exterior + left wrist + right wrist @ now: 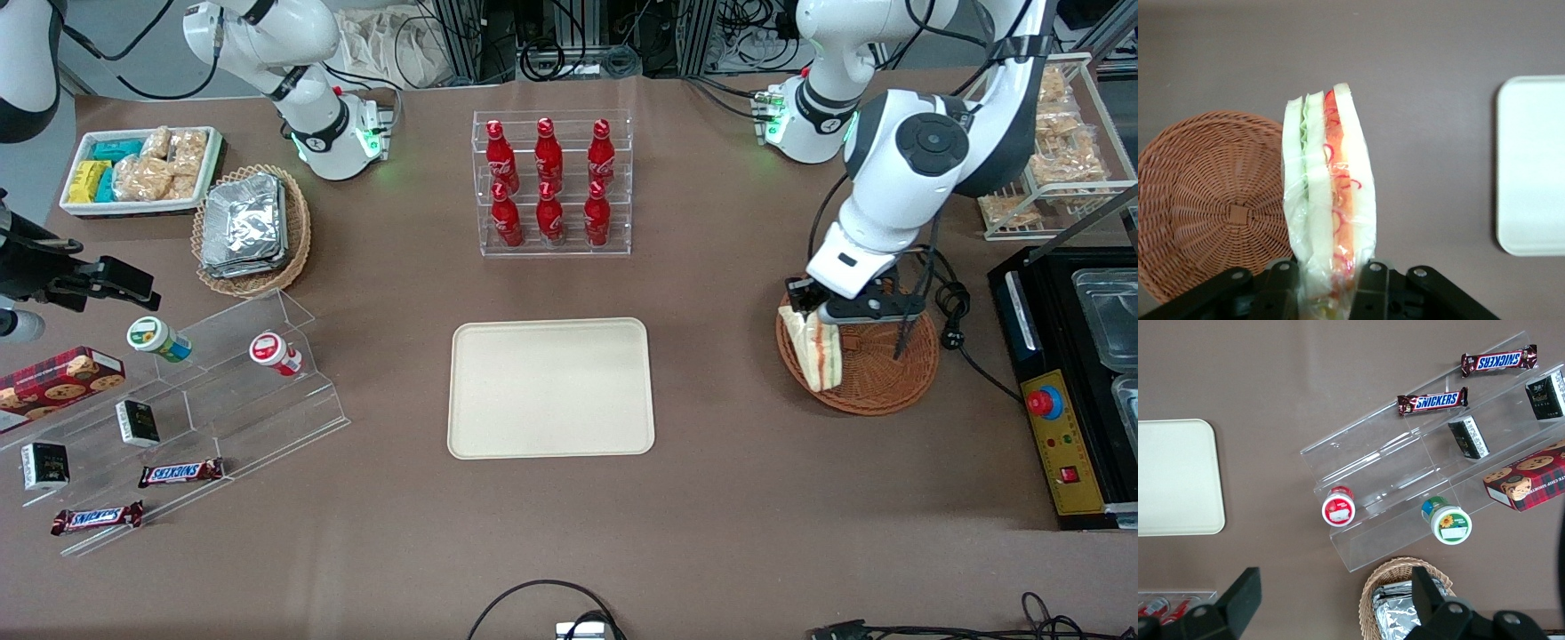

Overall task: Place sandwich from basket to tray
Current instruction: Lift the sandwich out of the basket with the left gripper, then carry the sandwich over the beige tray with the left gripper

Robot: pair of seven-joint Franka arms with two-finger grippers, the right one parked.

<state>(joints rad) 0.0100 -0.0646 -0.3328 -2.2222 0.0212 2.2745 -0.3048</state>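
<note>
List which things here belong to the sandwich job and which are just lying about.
Job:
- sandwich, clamped in the hand, lifted at the basket's edge
- basket
- tray

Lying about:
- cola bottles
- foil packs
- Snickers bars
- cookie box

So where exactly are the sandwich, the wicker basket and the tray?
sandwich (1331,193), left wrist view, on its layered cut edge, held by the gripper (1327,293).
basket (876,369), front view, on its woven floor.
tray (551,388), front view, on its bare middle.
</note>
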